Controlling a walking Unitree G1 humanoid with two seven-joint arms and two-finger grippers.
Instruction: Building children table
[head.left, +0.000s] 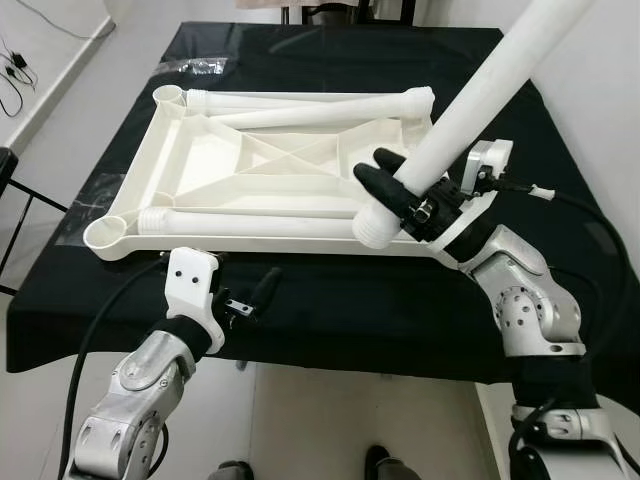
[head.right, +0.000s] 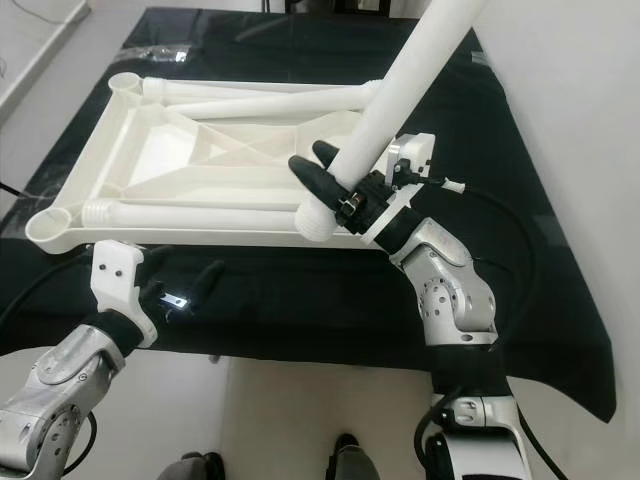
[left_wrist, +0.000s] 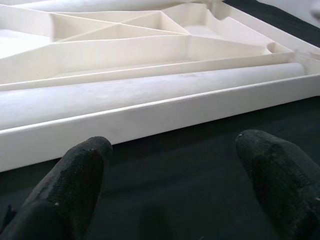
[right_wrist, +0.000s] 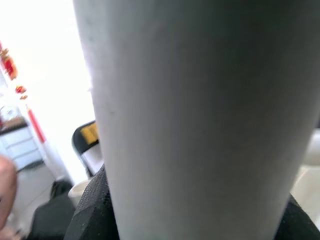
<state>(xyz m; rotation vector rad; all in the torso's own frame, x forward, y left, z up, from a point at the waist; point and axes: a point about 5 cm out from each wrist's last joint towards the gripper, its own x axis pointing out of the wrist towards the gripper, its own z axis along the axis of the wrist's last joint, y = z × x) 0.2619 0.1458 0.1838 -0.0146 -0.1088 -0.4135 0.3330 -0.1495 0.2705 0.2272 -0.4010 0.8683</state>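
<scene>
Colours noted: white parts on black cover.
Tabletop (head.left: 290, 160) and leg (head.left: 470, 100) plain white plastic; tablecloth (head.left: 330, 300) solid black; gripper fingers (left_wrist: 75, 185) black; arms (head.left: 530, 300) silver with white wrist housings; floor (head.left: 330, 420) pale.

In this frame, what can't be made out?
- Near-right corner socket of the tabletop: head views, covered by the gripper and wrist holding the leg.
- That leg's upper end: cut off by the top edge.
- Right gripper contact: right wrist view, blocked by the leg.

Black-draped table (head.left: 330, 300) on pale tiled floor (head.left: 330, 420), white wall (head.left: 600, 90) to the right.
</scene>
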